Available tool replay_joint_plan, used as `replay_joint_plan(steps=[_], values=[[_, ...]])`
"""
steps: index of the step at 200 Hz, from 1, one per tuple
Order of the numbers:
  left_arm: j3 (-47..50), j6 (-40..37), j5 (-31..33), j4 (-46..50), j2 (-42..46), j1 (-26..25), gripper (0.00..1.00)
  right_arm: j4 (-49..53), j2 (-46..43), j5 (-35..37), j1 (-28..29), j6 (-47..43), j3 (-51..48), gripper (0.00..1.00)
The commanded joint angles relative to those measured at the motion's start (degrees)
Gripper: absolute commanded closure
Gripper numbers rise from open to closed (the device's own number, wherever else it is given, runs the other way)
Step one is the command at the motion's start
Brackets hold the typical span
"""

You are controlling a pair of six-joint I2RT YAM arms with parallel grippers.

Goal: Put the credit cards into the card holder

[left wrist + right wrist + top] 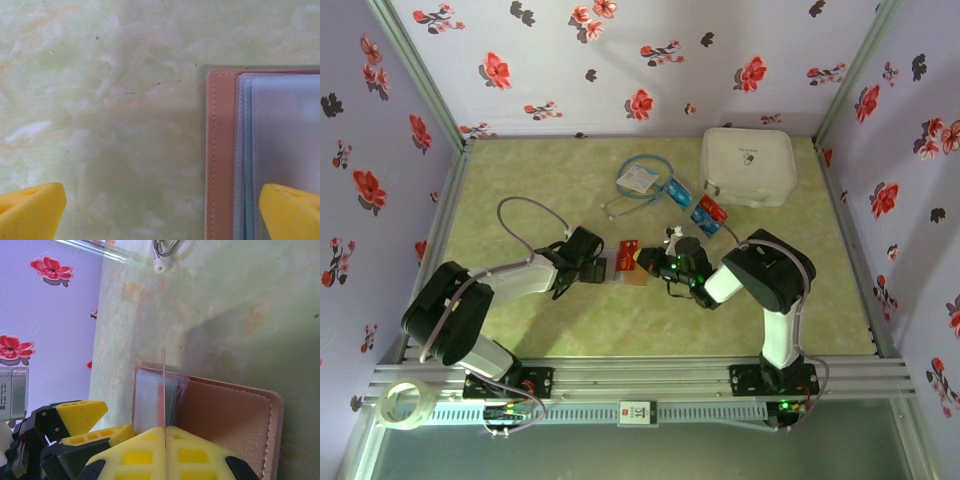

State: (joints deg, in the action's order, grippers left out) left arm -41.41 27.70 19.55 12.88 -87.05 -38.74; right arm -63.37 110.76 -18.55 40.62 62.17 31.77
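Credit card (164,390) points edge-on at card holder (225,410).

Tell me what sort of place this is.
Most likely a purpose-built robot test cell, not a home or shop. Flower-papered walls box in a small marbled green tabletop, and a left arm and right arm are bolted to an aluminium rail at its near edge.

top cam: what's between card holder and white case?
Top view: loose red and blue credit cards near the white case, and the right end effector at the card holder.
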Motion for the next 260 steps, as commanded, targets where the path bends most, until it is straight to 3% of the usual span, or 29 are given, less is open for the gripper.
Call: replay_joint_plan(steps=[1,126,184,260], values=[[1.0,0.6,1.3,1.0,-0.9,-0.6,0.00,-3.9,1.7,0.7,0.7,1.6,-0.2,1.00],[0.7,0.5,2.1,2.7,2.2,-0.6,0.00,-5.0,-0.2,1.8,-0.7,1.5,-4.6,1.00],[-0.3,4.1,9.2,8.1,3.6,1.3,0.00,-2.2,-2.0,0.7,-1.5,-0.1,-5.0,1.00],[0.0,3.0,4.6,5.7,-0.8,1.9,0.00,0.0,-2.9,-2.6,-2.1,-1.1,-3.7,1.00]])
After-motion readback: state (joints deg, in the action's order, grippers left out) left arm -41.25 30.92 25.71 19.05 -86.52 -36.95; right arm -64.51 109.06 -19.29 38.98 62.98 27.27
